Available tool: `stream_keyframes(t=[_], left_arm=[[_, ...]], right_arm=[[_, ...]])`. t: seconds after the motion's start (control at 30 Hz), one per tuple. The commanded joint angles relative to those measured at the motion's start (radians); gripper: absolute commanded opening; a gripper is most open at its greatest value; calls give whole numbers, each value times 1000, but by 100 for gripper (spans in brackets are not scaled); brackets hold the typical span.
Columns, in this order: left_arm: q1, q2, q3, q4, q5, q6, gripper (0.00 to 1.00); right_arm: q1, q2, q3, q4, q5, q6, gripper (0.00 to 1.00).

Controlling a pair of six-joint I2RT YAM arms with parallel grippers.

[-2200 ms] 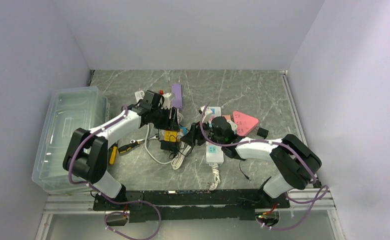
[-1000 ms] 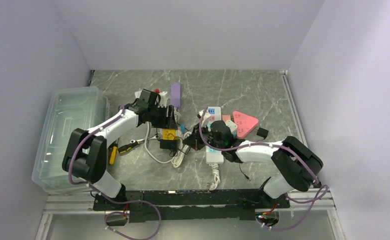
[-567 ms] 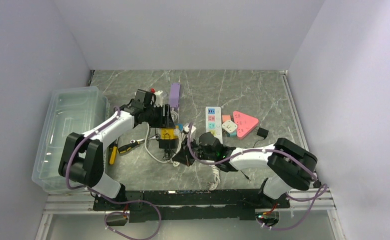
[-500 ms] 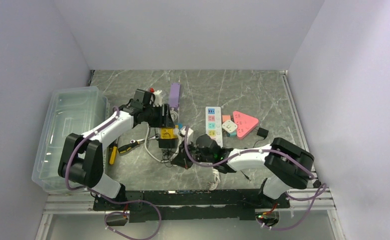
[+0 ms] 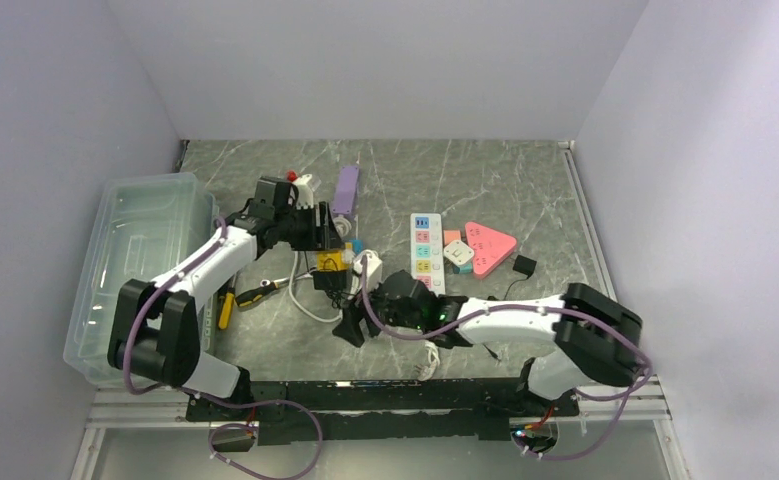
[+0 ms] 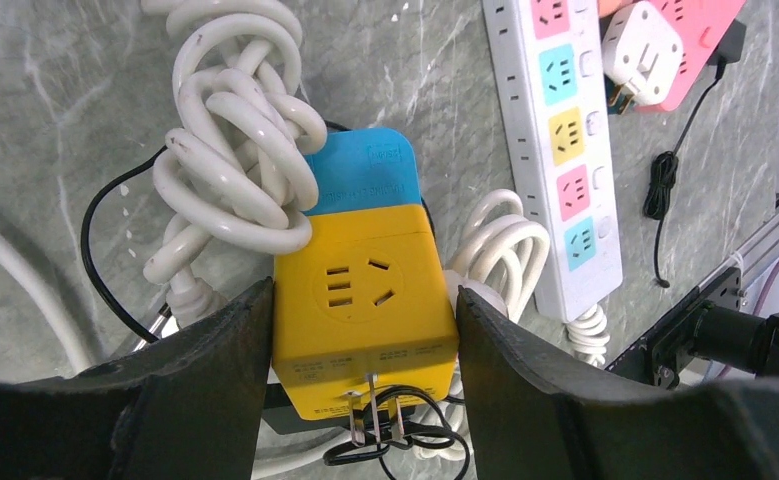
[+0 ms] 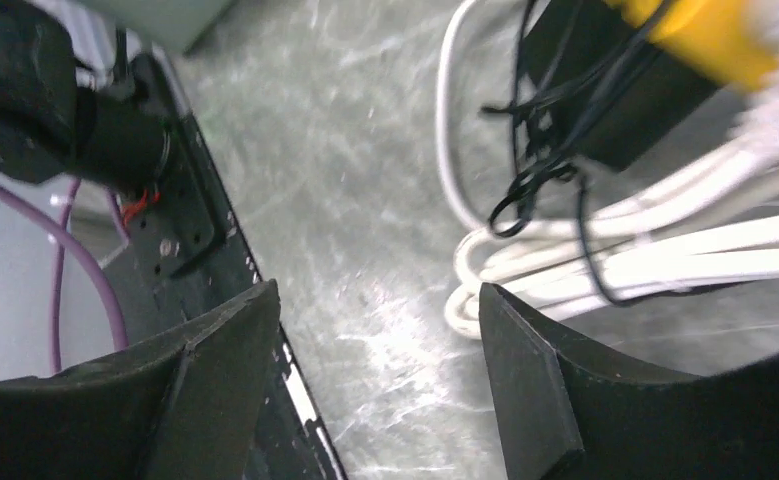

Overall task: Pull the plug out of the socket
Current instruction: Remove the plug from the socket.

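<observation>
My left gripper is shut on a yellow cube socket with a blue end and holds it above the table, beside a coil of white cord. A black plug with a thin black cord hangs from the cube's underside. Its metal prongs show partly bared between cube and plug. My right gripper is open and empty, low over the table just in front of the plug. In the right wrist view the plug and the socket lie ahead of the open jaws, which touch nothing.
A clear plastic bin stands at the left. A long white power strip, a pink triangular socket, a small black adapter and a purple strip lie around. Tools and white cords lie by the socket.
My right arm has swung from the right of the socket to the left and toward the front edge, uncovering the long power strip. My left gripper has drawn the socket slightly back and left.
</observation>
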Motion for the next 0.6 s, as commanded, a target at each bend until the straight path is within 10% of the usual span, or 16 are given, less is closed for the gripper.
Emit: stream_keyframes(t=[0.0, 0.57], left_arm=[[11, -114, 9, 130, 56, -10, 0], [12, -100, -6, 166, 95, -9, 0]], right_arm=[[-43, -142, 82, -112, 162, -100, 78], [-277, -70, 51, 108, -107, -134, 53]])
